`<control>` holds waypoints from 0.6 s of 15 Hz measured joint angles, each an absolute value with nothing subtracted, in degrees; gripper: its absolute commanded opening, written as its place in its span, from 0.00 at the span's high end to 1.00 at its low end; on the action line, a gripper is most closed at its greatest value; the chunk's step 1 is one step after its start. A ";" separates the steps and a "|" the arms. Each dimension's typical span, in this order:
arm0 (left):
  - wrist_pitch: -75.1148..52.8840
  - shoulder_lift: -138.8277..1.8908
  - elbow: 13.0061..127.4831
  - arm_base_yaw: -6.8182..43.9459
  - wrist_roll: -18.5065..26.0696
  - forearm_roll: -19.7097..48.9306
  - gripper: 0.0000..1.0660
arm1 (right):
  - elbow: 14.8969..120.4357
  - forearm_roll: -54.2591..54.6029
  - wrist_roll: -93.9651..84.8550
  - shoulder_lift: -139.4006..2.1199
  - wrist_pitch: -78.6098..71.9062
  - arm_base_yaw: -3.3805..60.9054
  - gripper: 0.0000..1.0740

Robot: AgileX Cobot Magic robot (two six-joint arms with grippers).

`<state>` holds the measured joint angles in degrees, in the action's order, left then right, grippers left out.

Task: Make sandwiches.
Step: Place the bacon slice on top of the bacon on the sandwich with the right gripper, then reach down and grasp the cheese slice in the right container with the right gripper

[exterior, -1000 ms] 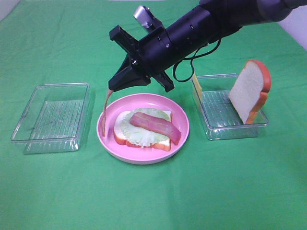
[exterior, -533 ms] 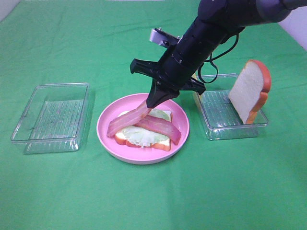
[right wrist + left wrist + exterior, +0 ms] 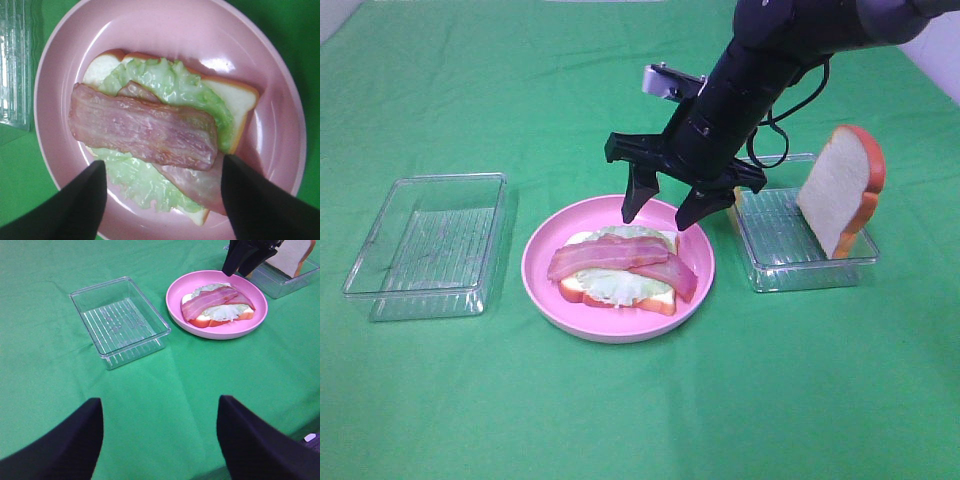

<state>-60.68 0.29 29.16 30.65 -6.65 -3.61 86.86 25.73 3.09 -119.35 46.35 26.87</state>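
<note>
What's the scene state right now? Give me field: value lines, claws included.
plate: pink plate, middle of the green cloth
on plate: bread slice, lettuce, two bacon strips overlapping on top
top bread: second bread slice, leaning upright in the right tray
left tray: left tray, nothing visible in it
right claw: right claw, open, above the plate, holding nothing
left claw: left claw, open, over bare cloth, holding nothing
sandwich: not yet closed
</note>
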 measured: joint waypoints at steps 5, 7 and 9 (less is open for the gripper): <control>-60.68 0.29 29.16 30.65 -6.65 -3.61 0.41 | 86.86 19.14 3.67 -110.58 47.73 26.87 0.38; -60.68 0.29 29.16 30.65 -6.65 -3.61 0.41 | 86.86 15.47 5.61 -106.46 50.42 26.87 0.38; -60.68 0.29 29.16 30.65 -6.65 -3.61 0.41 | 86.86 11.23 7.56 -103.13 52.31 26.87 0.42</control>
<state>-60.68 0.29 29.16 30.65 -6.65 -3.61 86.86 11.23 7.56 -103.13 52.31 26.87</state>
